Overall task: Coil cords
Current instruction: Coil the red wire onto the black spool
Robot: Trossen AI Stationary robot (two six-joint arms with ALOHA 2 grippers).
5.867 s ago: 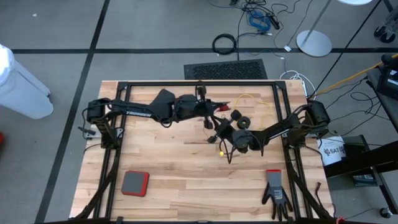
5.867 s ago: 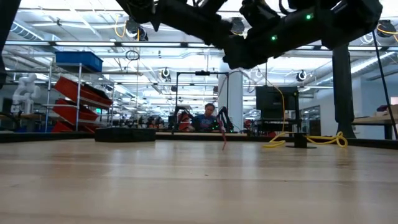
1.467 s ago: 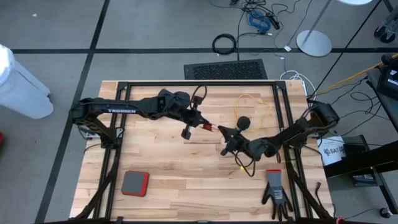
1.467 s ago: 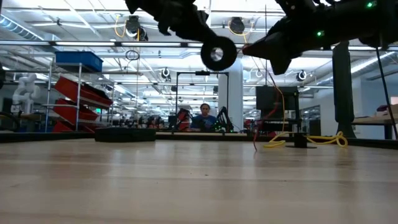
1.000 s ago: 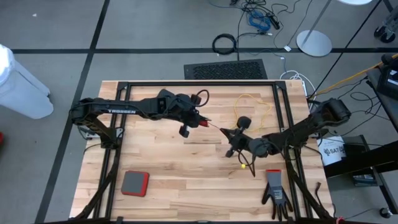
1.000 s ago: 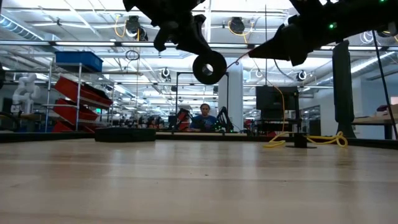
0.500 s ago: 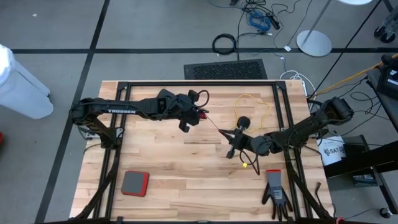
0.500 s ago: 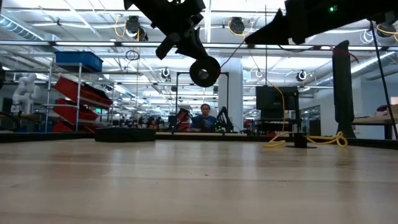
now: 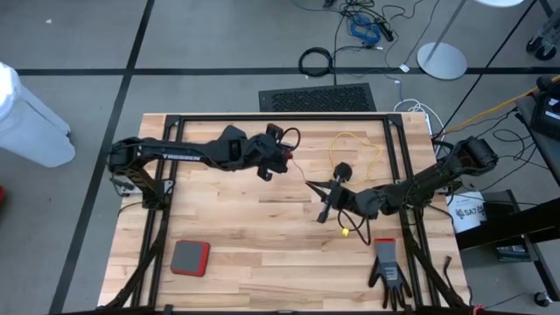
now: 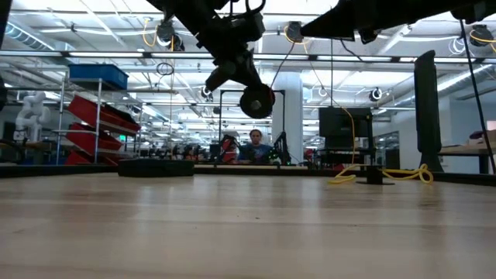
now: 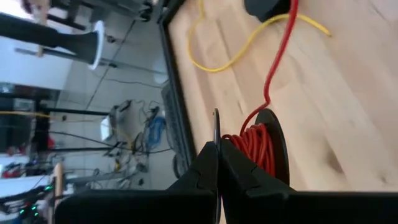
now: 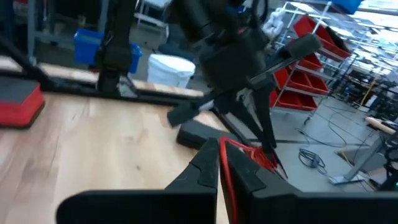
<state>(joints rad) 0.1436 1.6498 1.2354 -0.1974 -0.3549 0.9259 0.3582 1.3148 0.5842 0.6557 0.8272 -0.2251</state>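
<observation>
A small black reel (image 10: 256, 101) wound with red cord (image 11: 255, 142) hangs in the air over the table's middle, below my shut left gripper (image 9: 282, 162). From the reel the cord (image 10: 285, 56) runs up to my right gripper (image 9: 311, 185), which is shut on it a short way to the right. The yellow cord (image 9: 359, 144) lies in loose loops on the table at the far right, its black reel (image 9: 343, 171) resting on the wood beside it. My left gripper pinches one thin flange of the reel at its rim (image 11: 216, 132) between its two fingers, slanting down from the table's left. The reel hangs clear of the table, flanges upright, the wound cord beside the fingers. My right gripper pinches the red cord (image 12: 225, 157) between its two fingers, coming about level from the table's right. The stretch from there to the reel runs slack, with bends; the cord is lifted clear of the table.
A red-and-grey block (image 9: 190, 256) lies near the front left and a black glove (image 9: 388, 271) near the front right. A black frame (image 9: 280, 116) runs round the table. Bare wood lies between the block and the glove.
My left gripper has rolled and gone a little toward the left and down, carrying the reel lower. My right gripper has risen with the cord, which now runs steeper from reel to fingers. Both have stayed shut.
</observation>
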